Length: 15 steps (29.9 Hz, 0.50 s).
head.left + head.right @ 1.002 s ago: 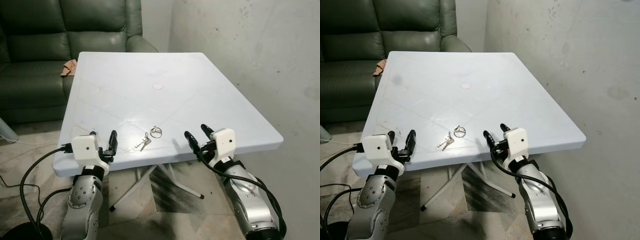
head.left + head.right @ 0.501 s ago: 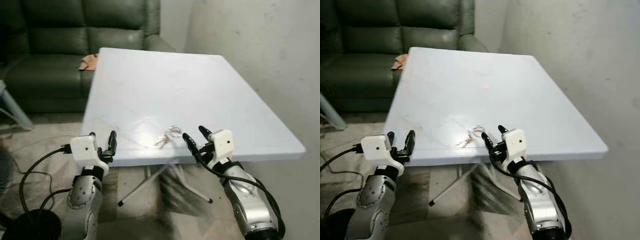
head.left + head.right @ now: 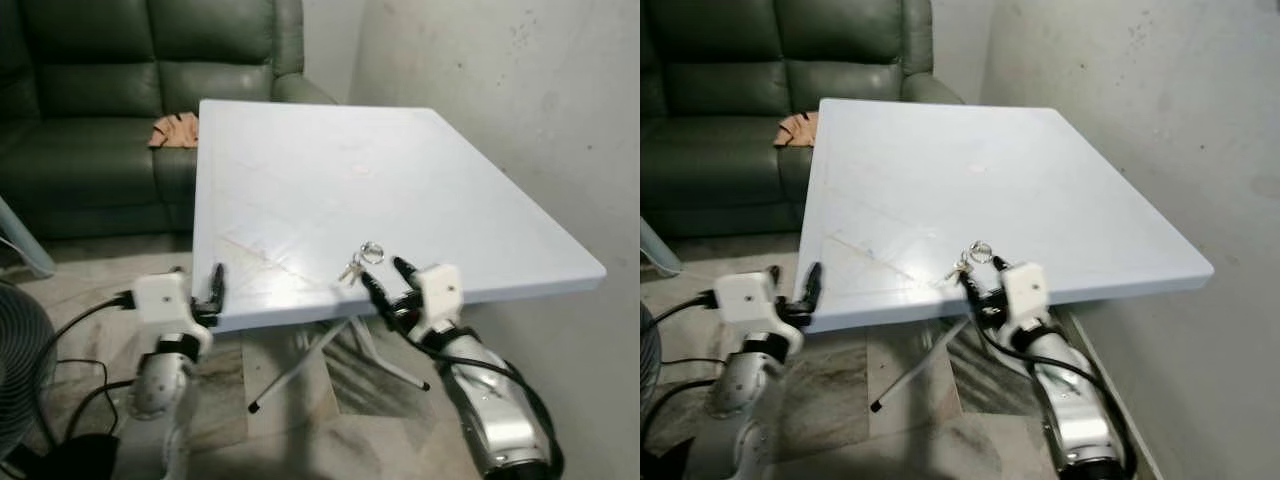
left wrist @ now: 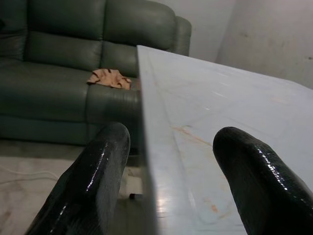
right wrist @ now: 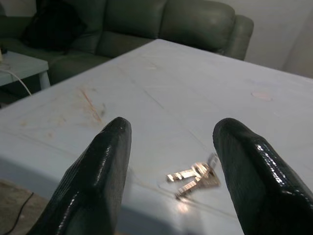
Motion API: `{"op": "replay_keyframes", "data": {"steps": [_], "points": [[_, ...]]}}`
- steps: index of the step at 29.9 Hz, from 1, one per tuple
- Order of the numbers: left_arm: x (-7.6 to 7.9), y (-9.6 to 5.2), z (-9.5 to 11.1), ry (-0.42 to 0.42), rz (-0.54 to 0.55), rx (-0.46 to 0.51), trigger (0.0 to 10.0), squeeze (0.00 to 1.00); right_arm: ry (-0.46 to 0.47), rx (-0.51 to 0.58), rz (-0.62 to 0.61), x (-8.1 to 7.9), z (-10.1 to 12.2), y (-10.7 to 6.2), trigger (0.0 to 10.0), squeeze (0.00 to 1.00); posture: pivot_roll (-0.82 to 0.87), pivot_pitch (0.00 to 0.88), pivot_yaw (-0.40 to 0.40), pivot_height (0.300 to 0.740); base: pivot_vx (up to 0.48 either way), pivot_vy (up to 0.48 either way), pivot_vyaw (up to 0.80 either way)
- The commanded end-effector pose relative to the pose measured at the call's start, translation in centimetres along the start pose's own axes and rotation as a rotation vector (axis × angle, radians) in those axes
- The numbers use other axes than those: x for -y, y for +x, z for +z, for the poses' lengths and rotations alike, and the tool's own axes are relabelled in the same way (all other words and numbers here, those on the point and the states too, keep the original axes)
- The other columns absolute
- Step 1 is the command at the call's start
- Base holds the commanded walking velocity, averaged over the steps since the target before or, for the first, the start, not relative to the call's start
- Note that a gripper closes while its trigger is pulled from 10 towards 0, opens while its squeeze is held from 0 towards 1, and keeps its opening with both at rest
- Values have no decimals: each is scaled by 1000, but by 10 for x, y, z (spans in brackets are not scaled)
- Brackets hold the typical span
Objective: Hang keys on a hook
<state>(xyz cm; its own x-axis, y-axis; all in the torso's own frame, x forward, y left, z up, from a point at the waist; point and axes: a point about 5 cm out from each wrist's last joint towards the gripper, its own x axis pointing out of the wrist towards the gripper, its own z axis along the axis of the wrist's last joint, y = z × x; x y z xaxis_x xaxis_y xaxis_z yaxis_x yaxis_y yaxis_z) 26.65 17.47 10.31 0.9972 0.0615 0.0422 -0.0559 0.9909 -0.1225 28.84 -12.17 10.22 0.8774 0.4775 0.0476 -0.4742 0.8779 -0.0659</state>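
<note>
A dark green leather sofa [image 3: 90,90], padded and creased, stands behind a square pale plastic surface [image 3: 300,190] whose smooth top carries faint moulded diagonal lines, brownish scuffs and a small round cap at its middle; thin white folding legs [image 3: 300,365] cross beneath it, partly hidden by the top. A rough, stained plaster wall [image 3: 510,110] rises on the robot's right, and the floor [image 3: 260,440] is mottled stone tile. A crumpled tan cloth [image 3: 173,130] lies on the sofa seat just past the surface's far left corner. The left hand [image 3: 212,288] waits at the near left corner, its glossy black fingers [image 4: 93,181] spread wide on either side of the edge. The right hand [image 3: 978,284] sits at the near edge, its fingers [image 5: 105,171] also wide apart and holding nothing. The keys [image 5: 194,177], small bright metal on a wire ring, lie flat on the surface near that edge, just ahead of the right hand between its fingers; their blades can be made out.
</note>
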Motion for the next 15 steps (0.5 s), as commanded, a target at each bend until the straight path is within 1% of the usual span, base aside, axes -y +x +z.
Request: {"op": "replay_keyframes", "data": {"steps": [1, 4, 6, 12, 15], "points": [[10, 1, 1, -8, -23, -2, 10000, 0, -2, -5, -29, 10, 4, -2, 10000, 0, -62, 0, -69, 728, 0, 0, 0], [10, 1, 1, -8, -23, -2, 10000, 0, -1, -7, -32, 10, 4, -1, 10000, 0, -62, 0, -69, 728, 0, 0, 0], [10, 1, 1, -8, -21, -2, 10000, 0, -9, -21, -60, 13, 3, -1, 10000, 0, -62, 0, -71, 728, 0, 0, 0], [9, 0, 1, -2, -14, -2, 10000, 0, -5, -36, -67, 14, 2, 0, 10000, 0, -62, 7, -72, 728, 0, 0, 0], [8, -1, 1, 23, -17, -2, 10000, 0, -44, -38, -52, 16, 5, 1, 10000, 0, -62, 10, -72, 728, 0, 0, 0]]}}
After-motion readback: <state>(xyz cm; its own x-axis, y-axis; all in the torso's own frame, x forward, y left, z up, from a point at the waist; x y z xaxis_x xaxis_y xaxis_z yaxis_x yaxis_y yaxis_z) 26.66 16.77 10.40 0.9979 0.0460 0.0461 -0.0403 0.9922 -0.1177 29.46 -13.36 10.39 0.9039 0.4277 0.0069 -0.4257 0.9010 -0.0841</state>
